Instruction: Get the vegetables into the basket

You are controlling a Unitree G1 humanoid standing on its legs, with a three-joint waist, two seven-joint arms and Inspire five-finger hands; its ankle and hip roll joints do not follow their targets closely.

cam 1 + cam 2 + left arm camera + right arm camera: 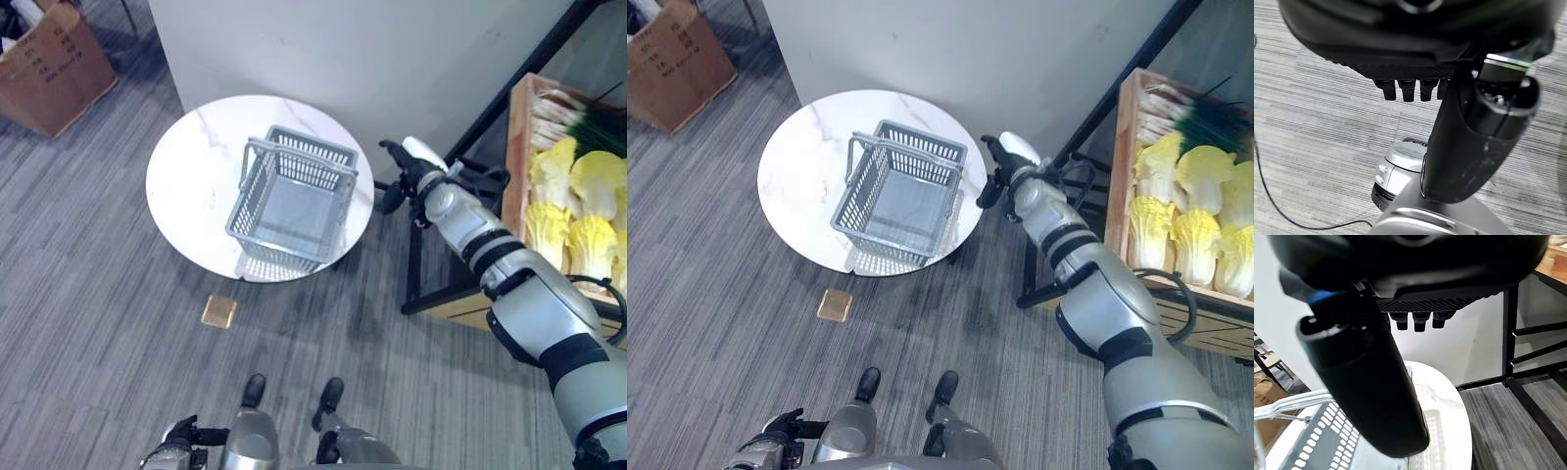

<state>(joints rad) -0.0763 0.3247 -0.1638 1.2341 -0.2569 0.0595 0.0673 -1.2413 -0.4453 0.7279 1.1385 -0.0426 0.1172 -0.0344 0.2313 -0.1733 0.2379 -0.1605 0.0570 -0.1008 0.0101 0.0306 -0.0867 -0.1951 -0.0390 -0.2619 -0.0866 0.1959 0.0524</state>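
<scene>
While right robot hand [400,157] hovers empty beside basket [294,196], cabbages [573,211] lie apart.

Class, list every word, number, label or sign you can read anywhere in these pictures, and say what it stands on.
None can be read.
Cardboard box: no print can be made out on it.
Grey basket on the round white table: no label seen.
Wooden crate of cabbages: no legible marking.
Small tan square on the floor: nothing readable.
</scene>
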